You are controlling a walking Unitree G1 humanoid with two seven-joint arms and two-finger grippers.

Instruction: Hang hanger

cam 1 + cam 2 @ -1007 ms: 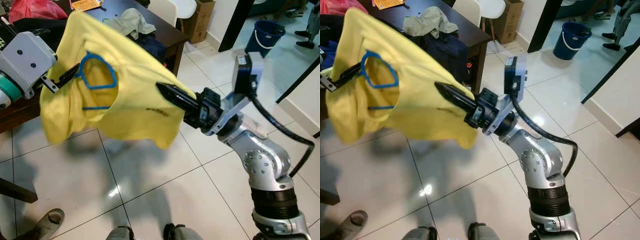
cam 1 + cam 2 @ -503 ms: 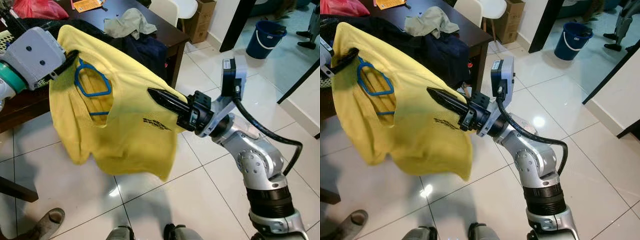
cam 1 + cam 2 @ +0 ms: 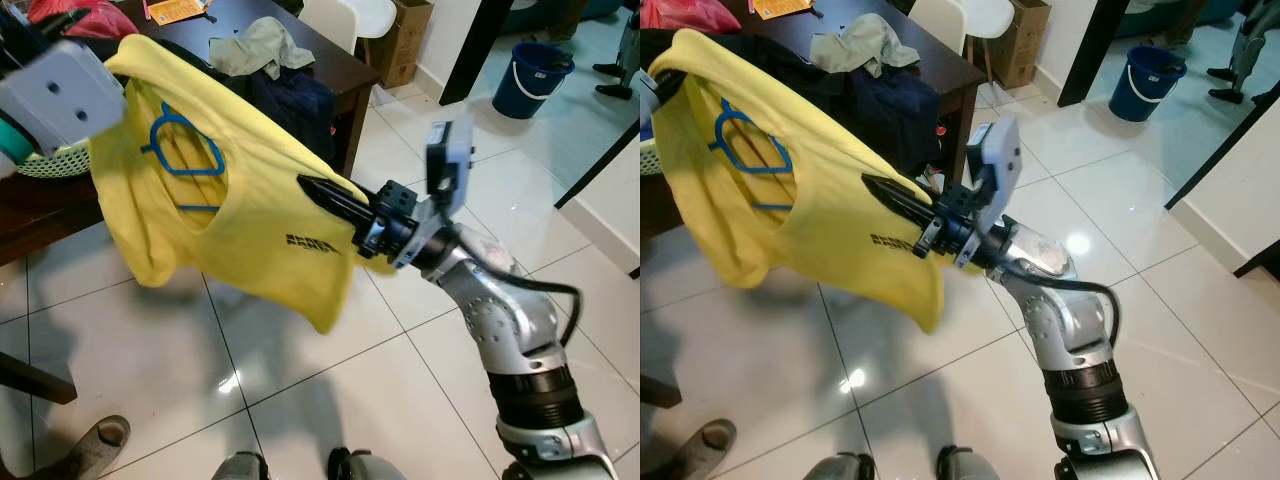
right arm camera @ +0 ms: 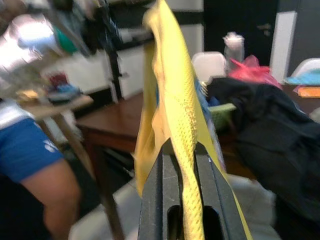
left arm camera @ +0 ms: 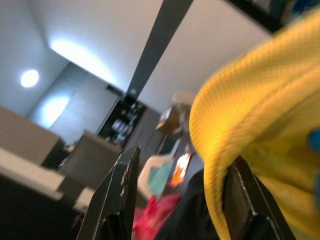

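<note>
Hanging in mid-air above the tiled floor [image 3: 150,350]: blue hanger [image 3: 183,150] inside yellow shirt [image 3: 250,215], shirt edge pinched between closed fingers of right gripper [image 3: 312,189], shoulder fold lying between parted fingers of left gripper [image 5: 180,200], dark table [image 3: 300,45] with clothes behind

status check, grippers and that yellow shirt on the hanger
Right gripper shut on yellow shirt. Left gripper at shirt's top edge, fingers apart. Blue hanger inside shirt, unhung. Dark table close behind.
</note>
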